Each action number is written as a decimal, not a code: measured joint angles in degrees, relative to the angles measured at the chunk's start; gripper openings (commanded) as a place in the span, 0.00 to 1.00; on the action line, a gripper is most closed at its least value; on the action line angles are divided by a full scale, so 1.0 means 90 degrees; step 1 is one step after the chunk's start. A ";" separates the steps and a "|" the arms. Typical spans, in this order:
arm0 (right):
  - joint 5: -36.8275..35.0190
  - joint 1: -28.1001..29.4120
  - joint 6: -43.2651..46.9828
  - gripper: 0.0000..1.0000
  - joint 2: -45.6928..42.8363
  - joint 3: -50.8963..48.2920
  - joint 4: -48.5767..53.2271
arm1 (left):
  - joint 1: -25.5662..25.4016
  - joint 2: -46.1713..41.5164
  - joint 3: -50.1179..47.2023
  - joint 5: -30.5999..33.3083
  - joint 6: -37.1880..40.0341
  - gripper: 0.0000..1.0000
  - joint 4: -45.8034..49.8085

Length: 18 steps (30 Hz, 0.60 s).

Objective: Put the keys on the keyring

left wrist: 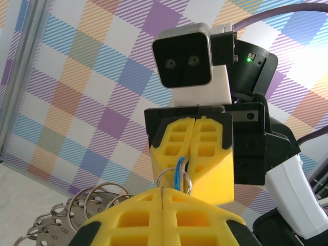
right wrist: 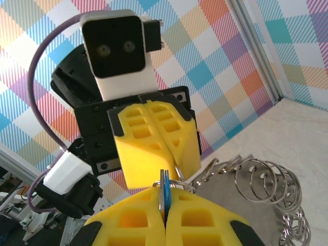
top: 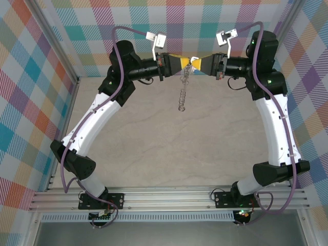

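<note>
Seen from above, two white and black robot arms rise from a rail at the bottom edge of the frame. The left arm (top: 97, 123) curves up the left side and the right arm (top: 274, 123) up the right, over a pale marbled surface (top: 169, 148). They bend inward and meet tip to tip at the upper centre.

The left claw (top: 186, 62) has yellow fingers pressed together. In its wrist view a small silver loop of the keyring (top: 183, 95) sticks out from between the tips, so it is clamped on that loop. The rest of the keyring hangs straight down from the meeting point as a string of small metal loops, in the air above the surface. The large hoop itself cannot be made out.

The right claw (top: 198, 63) faces it, fingers also together. It is clamped on the key (right wrist: 164, 192), whose blue head shows edge-on between the tips, just beside the silver loop.

Behind both claws stands a pastel checked wall (top: 184, 20).
</note>
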State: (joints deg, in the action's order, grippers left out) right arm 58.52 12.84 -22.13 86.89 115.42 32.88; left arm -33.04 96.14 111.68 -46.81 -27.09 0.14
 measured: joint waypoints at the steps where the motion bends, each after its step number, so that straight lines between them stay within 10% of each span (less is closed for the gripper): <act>1: -0.0046 0.0000 0.0070 0.00 -0.0002 0.0000 0.0100 | 0.0000 0.0000 0.0000 0.0000 0.0005 0.00 0.0002; 18: -0.0498 0.0000 0.0899 0.00 0.0102 0.0695 0.1358 | -0.0012 0.0000 0.0187 0.0041 0.0282 0.00 0.0333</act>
State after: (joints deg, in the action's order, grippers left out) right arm 54.04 12.84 -14.04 87.81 121.67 45.10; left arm -33.15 96.14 113.36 -46.44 -24.56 3.14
